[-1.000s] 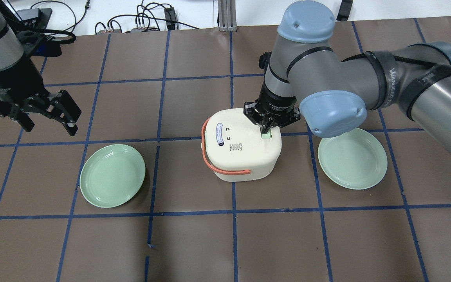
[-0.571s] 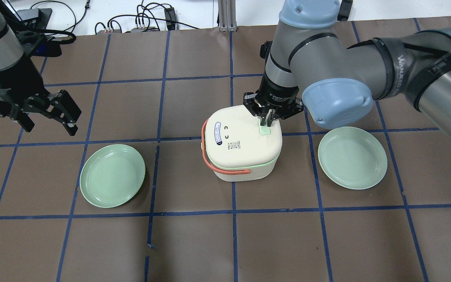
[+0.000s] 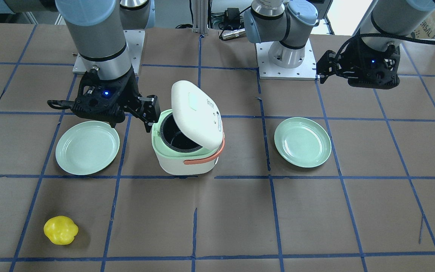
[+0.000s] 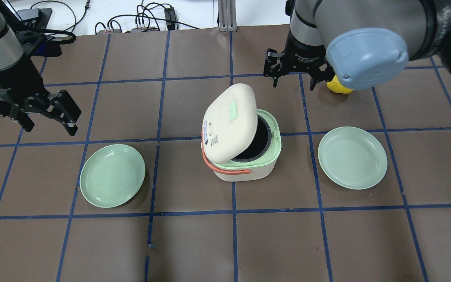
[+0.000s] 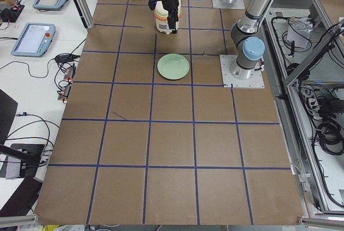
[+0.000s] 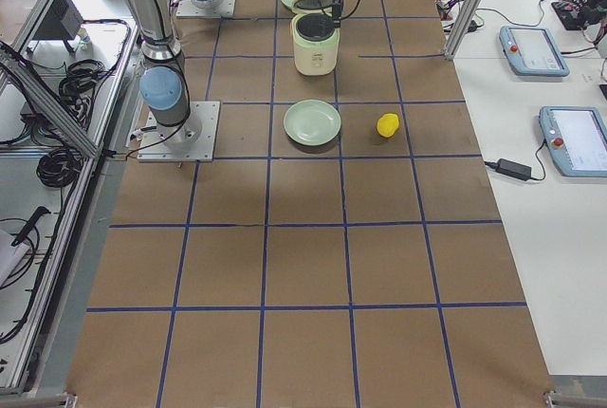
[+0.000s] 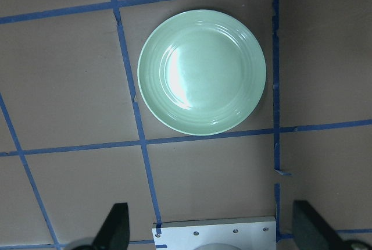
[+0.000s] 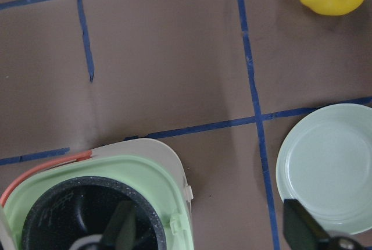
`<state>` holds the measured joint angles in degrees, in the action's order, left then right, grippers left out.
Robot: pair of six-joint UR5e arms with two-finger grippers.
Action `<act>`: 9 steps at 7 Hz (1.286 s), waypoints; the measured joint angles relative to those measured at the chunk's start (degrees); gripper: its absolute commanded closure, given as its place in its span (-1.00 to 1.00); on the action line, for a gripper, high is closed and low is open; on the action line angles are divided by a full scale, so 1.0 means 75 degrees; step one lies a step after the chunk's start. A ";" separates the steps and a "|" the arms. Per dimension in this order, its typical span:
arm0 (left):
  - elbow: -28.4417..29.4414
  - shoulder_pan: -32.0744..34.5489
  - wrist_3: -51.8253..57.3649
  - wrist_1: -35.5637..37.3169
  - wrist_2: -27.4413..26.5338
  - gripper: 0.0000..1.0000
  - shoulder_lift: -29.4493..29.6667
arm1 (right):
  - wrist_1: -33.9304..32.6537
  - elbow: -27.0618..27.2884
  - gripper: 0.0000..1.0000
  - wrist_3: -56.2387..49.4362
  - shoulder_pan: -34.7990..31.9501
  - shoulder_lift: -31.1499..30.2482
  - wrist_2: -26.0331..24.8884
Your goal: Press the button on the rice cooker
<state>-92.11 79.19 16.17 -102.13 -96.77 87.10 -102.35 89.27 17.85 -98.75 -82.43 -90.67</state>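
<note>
Rice cooker (image 4: 245, 168) sits mid-table between the left plate (image 4: 112, 175) and the right plate (image 4: 352, 157). Its lid (image 4: 229, 129) is tilted open and carries the green button (image 4: 232, 110), so we judge the press done. Our right gripper (image 4: 293, 84), fingers apart, hangs just beyond the cooker's far right corner. The left gripper (image 4: 50, 128), also spread, is well apart.

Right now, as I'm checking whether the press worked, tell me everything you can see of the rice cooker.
The rice cooker is a small rounded cream plastic-looking pot upright on the table. Its lid, bearing a green button, is tilted open, baring a pale green rim and a dark inner pot. An orange handle lies folded down at its side. The right hand hangs clear of it.
</note>
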 measured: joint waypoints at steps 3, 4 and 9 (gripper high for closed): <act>0.0000 0.0000 0.0000 0.0000 0.0000 -1.00 -0.0001 | 0.0158 -0.0060 -0.99 -0.0620 0.0285 -0.0118 -0.0462; 0.0000 0.0000 0.0000 0.0000 0.0000 -1.00 0.0000 | 0.0232 -0.0068 -0.99 -0.0824 0.0373 -0.0178 -0.0680; 0.0000 0.0000 0.0000 0.0000 0.0000 -1.00 0.0000 | 0.1340 -0.0084 -0.99 -0.1474 0.1289 -0.0815 -0.0590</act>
<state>-92.11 79.19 16.17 -102.13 -96.77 87.10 -92.30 88.64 6.79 -89.08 -88.54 -95.10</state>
